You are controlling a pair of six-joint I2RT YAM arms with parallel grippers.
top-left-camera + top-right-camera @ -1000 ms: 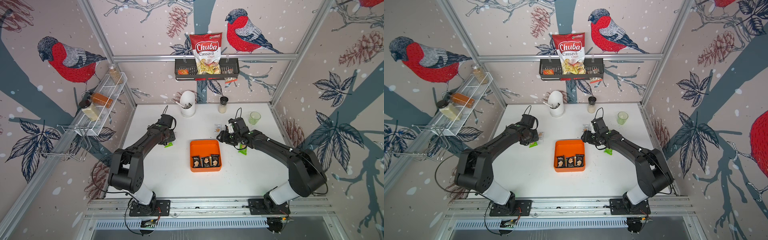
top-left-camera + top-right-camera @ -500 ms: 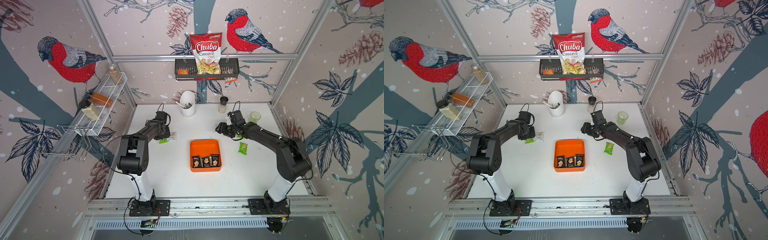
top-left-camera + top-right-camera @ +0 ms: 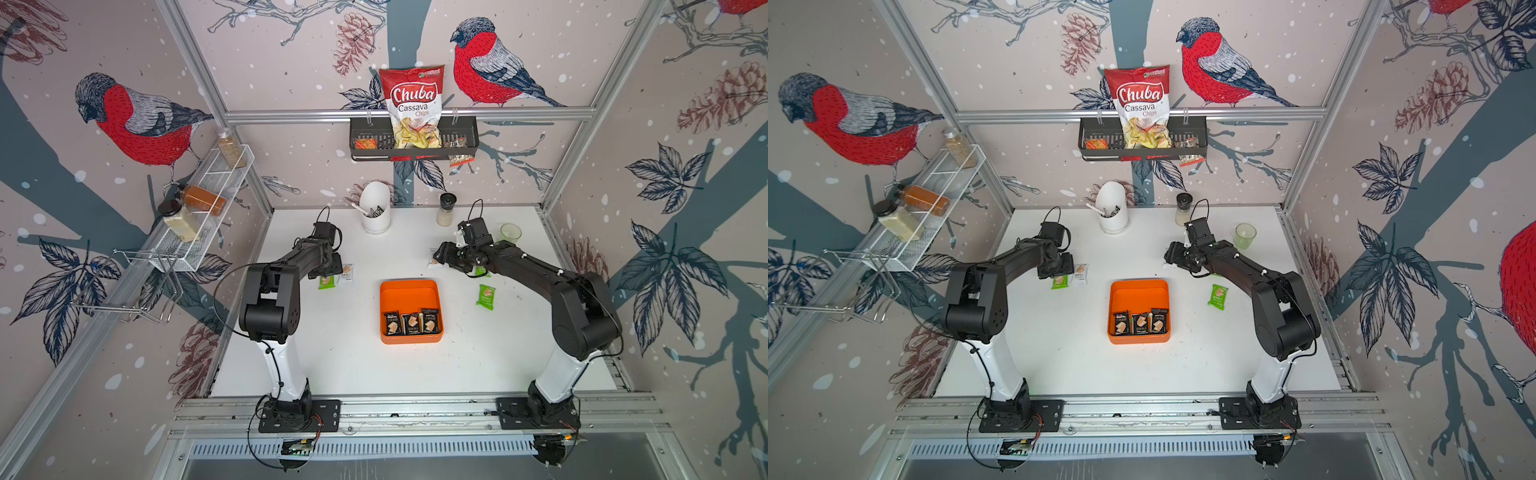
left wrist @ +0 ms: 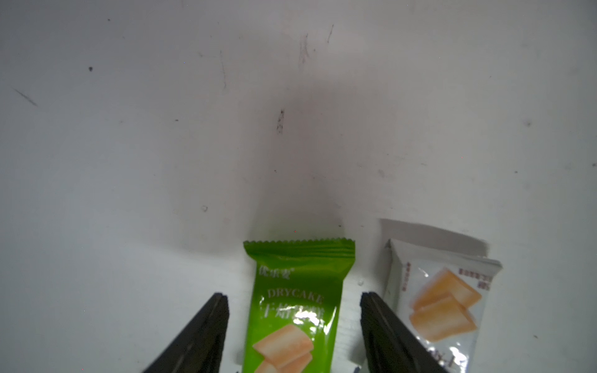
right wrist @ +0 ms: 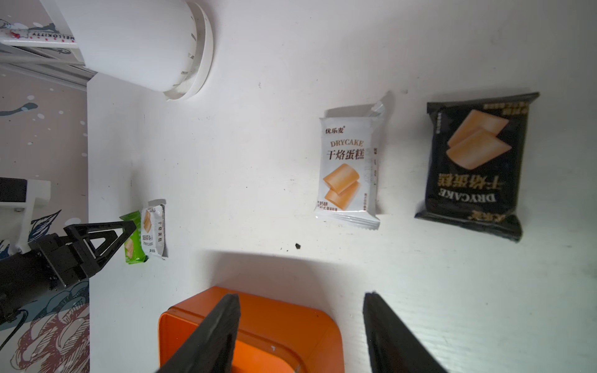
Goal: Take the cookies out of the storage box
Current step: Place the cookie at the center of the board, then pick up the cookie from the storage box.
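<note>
Sitting at the middle of the white tabletop (image 3: 353, 365): storage box (image 3: 409, 296), orange, low-walled, its far half bare.

Contents: three black packets (image 3: 412, 323) of cookies, face up, side by side in a row against the box's 6 o'clock wall.

Out of the box, at its 10 o'clock: green packet (image 4: 297, 264) and white packet (image 4: 442, 300), both flat on the tabletop, just beside each other and apart from the box.

Left gripper (image 4: 294, 295): low over that pair, jaws parted, one on each side of the green packet. Tabletop shows in both gaps, and nothing is gripped.

Right gripper (image 5: 302, 297): at the box's 1 o'clock, near its far corner, jaws wide apart and empty.

Beyond it in the right wrist view: second white packet (image 5: 349, 168) and loose black packet (image 5: 475, 164), flat, near each other, not touching.

At the box's 3 o'clock, in both top views: second green packet (image 3: 486, 296), flat and clear of the box.

Back of the tabletop: white utensil holder (image 3: 375, 208) at 11 o'clock, shaker jar (image 3: 446, 210) at 1 o'clock, green cup (image 3: 510, 232) at 2 o'clock.

Back wall: black basket (image 3: 465, 133) holding a Chuba chips bag (image 3: 413, 108).

Side wall at 10 o'clock: white wire rack (image 3: 208, 216) with jars.
</note>
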